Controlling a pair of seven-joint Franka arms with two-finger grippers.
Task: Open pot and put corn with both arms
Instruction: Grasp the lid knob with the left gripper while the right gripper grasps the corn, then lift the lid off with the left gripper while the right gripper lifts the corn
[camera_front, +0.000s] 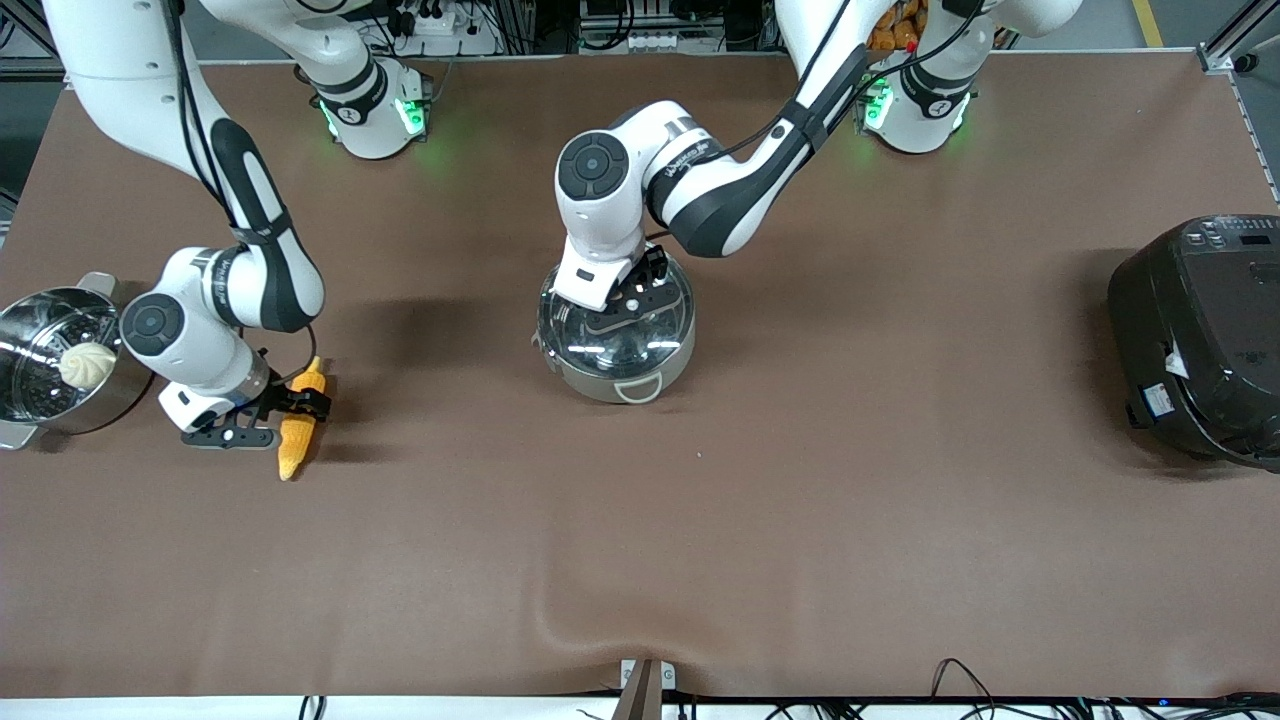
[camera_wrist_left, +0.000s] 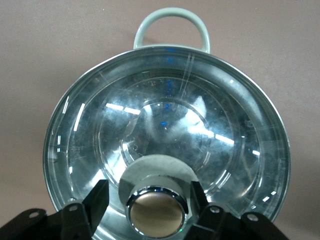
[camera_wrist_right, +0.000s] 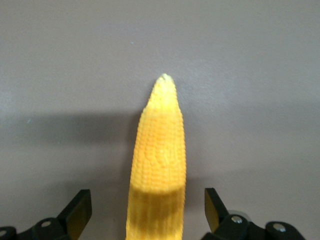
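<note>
Pot (camera_front: 616, 335) stands mid-worktop, roughly midway between the two ends, glass lid (camera_wrist_left: 165, 140) seated on it, bronze knob (camera_wrist_left: 156, 212) sitting between the left gripper (camera_front: 630, 305) fingers (camera_wrist_left: 95, 200). Those fingers are spread, flanking the knob with a gap each side, not yet clamped. Risk here: the knob is smooth and rounded, so an off-centre or shallow closing could let it slide out, and the lid would drop back or tip against the rim; a tilted lift might also drag the light pot across the cloth. Corn (camera_front: 300, 420) lies flat near the right arm's end of the worktop, closer to the front edge than the pot, just beside the steamer pot (camera_front: 55, 360) with its white bun (camera_front: 88, 365). Right gripper (camera_front: 285, 410) is low over the cob, fingers (camera_wrist_right: 80, 210) apart on either side of its thick part. Tapered, ridged cob could roll or pivot if pinched off its middle. Black cooker (camera_front: 1200, 335) sits at the left arm's end, well apart from all this.
</note>
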